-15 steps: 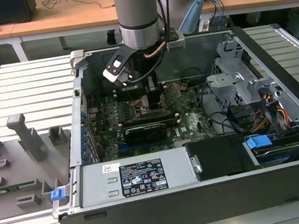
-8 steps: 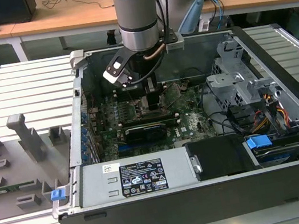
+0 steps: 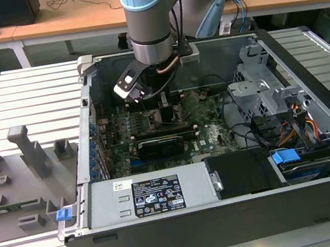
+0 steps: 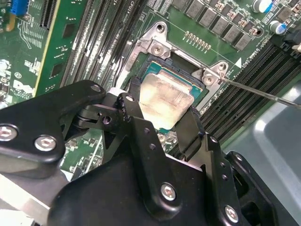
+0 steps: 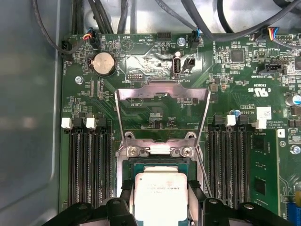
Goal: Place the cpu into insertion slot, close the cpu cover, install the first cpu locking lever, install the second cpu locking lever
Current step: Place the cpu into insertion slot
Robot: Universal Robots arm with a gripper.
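Two black fingers [image 4: 133,106] of the tool [image 4: 163,102] pinch the silver-topped cpu [image 4: 167,96] over the insertion slot [image 4: 174,63]; the cpu cover [image 5: 162,90] stands open.

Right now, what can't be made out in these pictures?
The insertion slot: behind the arm in the exterior view.
The cpu: near edge under the hand in the second wrist view; seating unclear.
A thin lever: its end runs off that same view.

- A black-and-white printed label [image 3: 157,196] is sitting on the grey power supply [image 3: 106,205], its print too small to read.
- Faint dark lines of print are crossing the cpu [image 5: 160,197] top, illegible.
- Tiny white lettering is dotting the green motherboard [image 5: 141,61].
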